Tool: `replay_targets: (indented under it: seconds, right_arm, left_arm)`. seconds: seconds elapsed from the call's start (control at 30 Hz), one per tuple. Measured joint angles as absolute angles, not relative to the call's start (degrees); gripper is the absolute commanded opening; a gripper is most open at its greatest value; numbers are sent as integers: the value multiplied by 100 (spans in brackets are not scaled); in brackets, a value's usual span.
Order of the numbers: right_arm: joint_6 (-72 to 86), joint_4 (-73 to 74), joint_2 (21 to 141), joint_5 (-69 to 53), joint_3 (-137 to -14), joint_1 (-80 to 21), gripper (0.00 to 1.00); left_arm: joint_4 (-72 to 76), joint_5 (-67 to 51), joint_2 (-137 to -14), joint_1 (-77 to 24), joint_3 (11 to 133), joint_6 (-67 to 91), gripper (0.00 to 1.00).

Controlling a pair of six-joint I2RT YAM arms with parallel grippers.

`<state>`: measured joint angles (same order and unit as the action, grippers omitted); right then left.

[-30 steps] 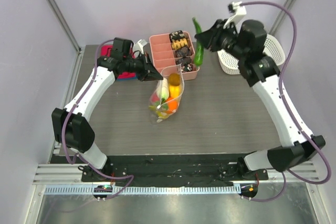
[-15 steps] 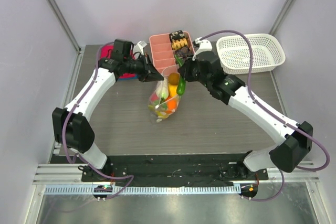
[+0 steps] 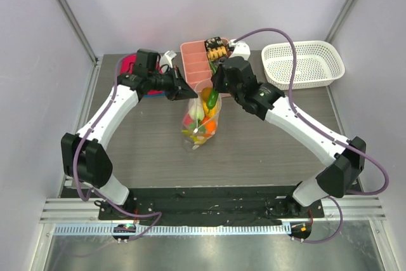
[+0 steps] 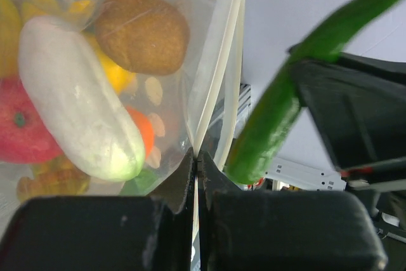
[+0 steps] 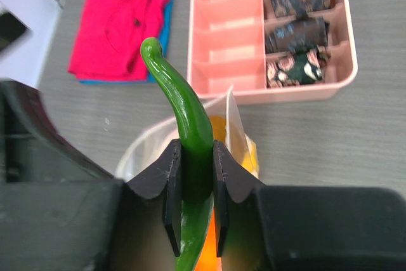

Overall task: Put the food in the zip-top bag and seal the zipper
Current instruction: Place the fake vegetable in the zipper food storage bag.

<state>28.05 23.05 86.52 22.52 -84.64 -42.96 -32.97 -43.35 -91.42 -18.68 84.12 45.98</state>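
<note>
One zip-top bag (image 3: 202,115), clear and printed with white oval dots, is stood upright on the table (image 3: 273,138). Its mouth edge, at the pale zipper (image 4: 212,74), is pinched by the clenched left gripper (image 4: 196,157). Over the bag's open mouth one green chilli (image 5: 184,99) is grasped by the right gripper (image 5: 193,157). Inside the bag are seen one white piece (image 4: 76,99), one brown piece (image 4: 143,30), one red apple (image 4: 22,122) and one orange piece (image 4: 141,131), among yellow bits. Just behind the bag one pink tray (image 3: 190,52) is set; behind and right of it, one white mesh basket (image 3: 303,45); behind and left, one red cloth (image 5: 117,26).
</note>
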Motion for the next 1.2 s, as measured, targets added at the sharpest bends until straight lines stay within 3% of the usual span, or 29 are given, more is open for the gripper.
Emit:
replay_targets:
  seconds: [0.17, 1.1, 1.2]
  right_arm:
    - [2884, 2362, 8650, 2346, -8919, -4296, 1]
    - [3345, 3533, 9061, 2899, -8715, -5070, 1]
    - [3479, 3653, 9168, 2836, -8726, -5078, 29]
  left_arm:
    - [-3218, -4333, -9043, -1861, 8322, 4681, 0]
    - [-2665, -4222, -8831, -1802, 7902, 5404, 0]
    - [-2644, -4224, -8820, -1802, 7874, 5430, 0]
